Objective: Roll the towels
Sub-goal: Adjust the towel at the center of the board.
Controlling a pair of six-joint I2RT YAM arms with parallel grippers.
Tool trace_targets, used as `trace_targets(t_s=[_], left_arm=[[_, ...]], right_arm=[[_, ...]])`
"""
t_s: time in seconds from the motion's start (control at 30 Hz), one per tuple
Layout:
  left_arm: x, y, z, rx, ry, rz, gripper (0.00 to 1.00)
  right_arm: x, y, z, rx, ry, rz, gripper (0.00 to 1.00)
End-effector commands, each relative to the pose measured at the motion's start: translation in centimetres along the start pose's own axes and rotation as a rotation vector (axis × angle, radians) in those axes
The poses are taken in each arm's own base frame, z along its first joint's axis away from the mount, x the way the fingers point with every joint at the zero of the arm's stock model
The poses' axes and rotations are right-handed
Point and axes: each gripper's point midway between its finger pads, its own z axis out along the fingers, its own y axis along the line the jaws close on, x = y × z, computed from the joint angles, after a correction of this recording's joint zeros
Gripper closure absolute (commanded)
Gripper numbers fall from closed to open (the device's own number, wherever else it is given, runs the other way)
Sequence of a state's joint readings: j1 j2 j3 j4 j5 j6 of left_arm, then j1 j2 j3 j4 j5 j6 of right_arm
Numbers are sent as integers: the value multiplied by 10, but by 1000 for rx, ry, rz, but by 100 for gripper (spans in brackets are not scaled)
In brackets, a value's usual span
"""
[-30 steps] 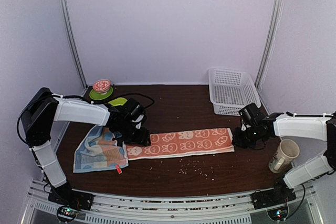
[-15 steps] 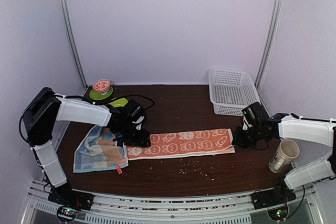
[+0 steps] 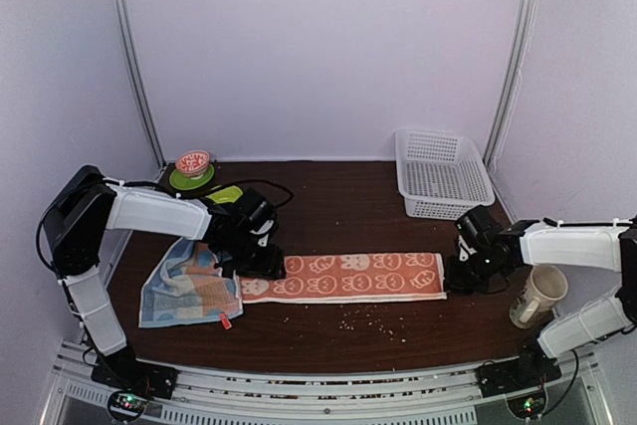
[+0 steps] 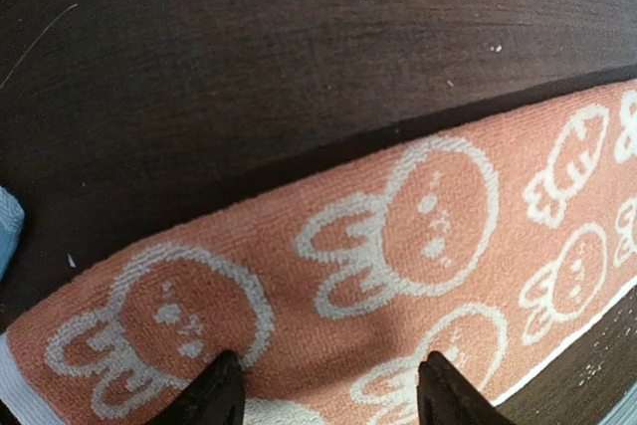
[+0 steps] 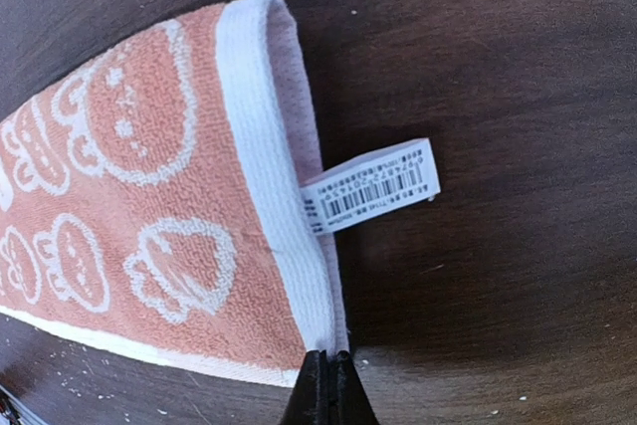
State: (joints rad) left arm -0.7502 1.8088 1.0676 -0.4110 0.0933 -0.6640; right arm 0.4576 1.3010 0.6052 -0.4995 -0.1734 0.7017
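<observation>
I had the orange towel (image 3: 343, 278) lying flat on the surface (image 3: 338, 206), on the near side of the white basket (image 3: 441, 174). Its long axis ran from just in front of the basket away to the basket's left. The right tool (image 5: 326, 385) sat at the end closest to the basket, tips together and, as far as I could judge, pinched on the near corner of the white hem, below the barcode label (image 5: 370, 186). The left tool (image 4: 328, 395) stood over the end farthest from the basket, jaws apart, straddling the bunny print; I couldn't tell whether its tips touched the cloth. The light-blue towel (image 3: 189, 291) lay rumpled farther still from the basket. Any roll would have to travel along that long axis, and the left arm looked better placed to start it.
</observation>
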Motion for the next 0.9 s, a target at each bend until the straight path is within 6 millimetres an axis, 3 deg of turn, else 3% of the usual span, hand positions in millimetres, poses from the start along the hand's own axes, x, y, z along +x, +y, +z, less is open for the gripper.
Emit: trace_targets(t_s=[0.0, 0.2, 0.3, 0.4, 0.5, 0.6, 0.7, 0.87], left_arm=[[10, 5, 15, -12, 38, 0, 39], [11, 5, 14, -13, 43, 7, 39], [9, 3, 9, -2, 35, 13, 38], [5, -4, 0, 21, 21, 20, 37], [-3, -11, -14, 44, -9, 26, 35], [-11, -12, -28, 37, -48, 29, 35], [-12, 0, -28, -15, -55, 8, 35], [-2, 20, -19, -59, -34, -36, 37]], right_arm=[[-2, -20, 3, 87, -29, 5, 100], [1, -19, 6, 89, -6, -7, 98], [-6, -13, -9, 59, -41, -20, 68], [-17, -3, -30, 33, -87, -34, 55], [-28, 15, -50, -22, -143, -47, 54], [-38, 49, -58, -135, -194, -70, 56], [-37, 70, -47, -177, -176, -74, 59], [-34, 82, -19, -170, -147, -73, 61]])
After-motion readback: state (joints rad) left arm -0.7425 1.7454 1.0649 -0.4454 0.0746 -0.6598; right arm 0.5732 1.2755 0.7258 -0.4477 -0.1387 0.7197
